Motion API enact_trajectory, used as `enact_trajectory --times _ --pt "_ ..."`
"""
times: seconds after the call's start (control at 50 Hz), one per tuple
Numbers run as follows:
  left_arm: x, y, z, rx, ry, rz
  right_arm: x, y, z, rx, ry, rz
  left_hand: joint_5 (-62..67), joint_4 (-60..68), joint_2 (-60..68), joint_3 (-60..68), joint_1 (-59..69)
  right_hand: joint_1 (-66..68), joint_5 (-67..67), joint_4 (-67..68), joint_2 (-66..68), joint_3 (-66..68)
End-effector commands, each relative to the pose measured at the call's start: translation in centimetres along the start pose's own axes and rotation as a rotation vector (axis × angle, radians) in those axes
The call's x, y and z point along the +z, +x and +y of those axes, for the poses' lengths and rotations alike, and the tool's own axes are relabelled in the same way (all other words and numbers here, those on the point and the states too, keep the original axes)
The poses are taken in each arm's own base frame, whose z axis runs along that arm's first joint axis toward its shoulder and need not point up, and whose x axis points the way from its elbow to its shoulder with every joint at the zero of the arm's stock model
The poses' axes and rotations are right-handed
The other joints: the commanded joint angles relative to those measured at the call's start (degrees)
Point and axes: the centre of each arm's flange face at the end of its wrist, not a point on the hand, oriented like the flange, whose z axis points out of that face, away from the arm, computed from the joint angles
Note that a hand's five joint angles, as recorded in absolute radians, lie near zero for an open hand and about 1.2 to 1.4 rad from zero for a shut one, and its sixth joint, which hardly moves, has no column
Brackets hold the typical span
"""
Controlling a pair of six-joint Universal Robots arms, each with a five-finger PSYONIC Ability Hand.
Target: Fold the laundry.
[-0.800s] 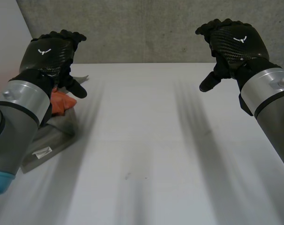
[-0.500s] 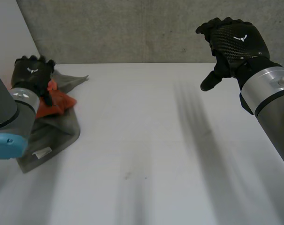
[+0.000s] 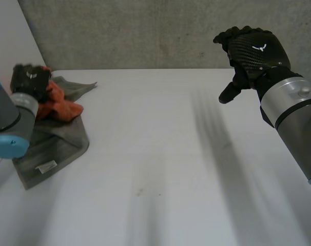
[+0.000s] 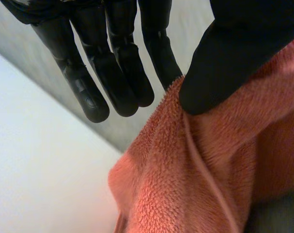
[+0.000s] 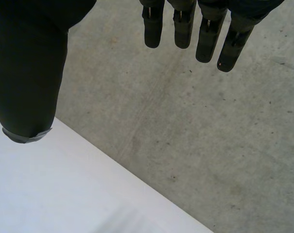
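Note:
An orange terry towel [image 3: 60,107] lies crumpled on a grey cloth [image 3: 58,143] at the table's far left. My left hand [image 3: 30,79] is at the orange towel's far upper edge. In the left wrist view its thumb [image 4: 220,63] presses the orange towel [image 4: 200,170] against nearly straight fingers [image 4: 118,73], pinching that edge. A strip of the grey cloth [image 4: 278,213] shows under the towel. My right hand [image 3: 253,51] hangs in the air over the table's far right, open; its thumb [image 5: 25,73] and fingers [image 5: 186,24] are spread and hold nothing.
The white table [image 3: 160,154] runs back to a concrete wall [image 3: 145,31]. A white label [image 3: 45,166] sits on the grey cloth's near corner, close to the table's left edge. The left forearm [image 3: 9,123] lies over part of the grey cloth.
My left arm has swung left and down, and its hand has gone from above the pile to the orange towel's far edge and closed on it. The right hand has barely moved.

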Motion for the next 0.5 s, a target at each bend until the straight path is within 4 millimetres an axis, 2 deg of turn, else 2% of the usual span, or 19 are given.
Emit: enact_trajectory --times 0.02,0.04,0.1,0.16,0.22,0.24,0.26,0.28,0.3,0.36,0.46,0.5 --pt "-7.2 1.2 -14.1 -0.291 0.312 0.096 0.2 0.6 -0.9 -0.001 0.030 0.019 15.6 11.5 11.8 12.1 15.3 -0.9 -3.0 -3.1 -2.5 -1.8" --pt "-9.3 1.8 -16.2 -0.356 0.351 0.147 0.2 0.7 -1.1 -0.001 0.035 0.021 15.6 11.5 11.8 12.1 15.3 -0.9 -3.0 -3.1 -2.5 -1.8" --pt "-12.5 3.3 -17.7 -0.434 0.358 0.242 0.3 1.0 -1.3 -0.003 0.043 0.031 15.6 11.5 11.8 12.1 15.3 -0.9 -3.0 -3.1 -2.5 -1.8" --pt "-16.5 7.3 -17.2 -0.512 0.268 0.419 0.6 2.0 -1.3 -0.006 0.043 0.057 15.6 11.5 11.8 12.1 15.3 -0.9 -3.0 -3.1 -2.5 -1.8" --pt "-19.1 10.0 -16.2 -0.508 0.185 0.543 0.8 2.8 -1.3 -0.009 0.042 0.080 15.6 11.5 11.8 12.1 15.3 -0.9 -3.0 -3.1 -2.5 -1.8" --pt "-19.9 11.0 -15.8 -0.497 0.157 0.580 0.9 2.9 -1.3 -0.009 0.041 0.083 3.3 -0.8 -0.5 -0.2 3.0 -0.9 -3.0 -3.1 -2.5 -1.8" --pt "-21.0 13.1 -14.0 -0.446 0.068 0.647 0.9 3.1 -1.3 -0.010 0.042 0.088 -48.3 -52.4 -52.0 -51.8 -48.6 -0.9 -3.0 -3.1 -2.5 -1.8" --pt "-21.2 13.8 -13.4 -0.422 0.038 0.663 1.0 3.2 -1.2 -0.010 0.041 0.091 -54.4 -58.5 -58.2 -57.9 -54.7 -0.9 -3.0 -3.1 -2.5 -1.8" --pt "-21.7 14.8 -12.2 -0.364 -0.019 0.695 1.0 3.4 -1.3 -0.011 0.044 0.094 -51.6 -55.7 -55.3 -55.1 -51.8 -0.9 -3.0 -3.1 -2.5 -1.8" --pt "-21.3 15.3 -10.6 -0.277 -0.080 0.703 1.1 3.5 -1.4 -0.013 0.043 0.096 -54.4 -58.5 -58.2 -57.9 -54.7 -0.9 -3.0 -3.1 -2.5 -1.8" --pt "-18.8 13.6 -9.2 -0.189 -0.110 0.594 1.2 3.5 -1.5 -0.024 0.045 0.090 -54.4 -58.5 -58.2 -57.9 -54.7 -0.9 -3.0 -3.1 -2.5 -1.8" --pt "-18.4 13.1 -9.2 -0.190 -0.112 0.573 1.2 3.5 -1.6 -0.042 0.042 0.087 -54.4 -58.5 -58.2 -57.9 -54.7 -0.9 -3.0 -3.1 -2.5 -1.8"
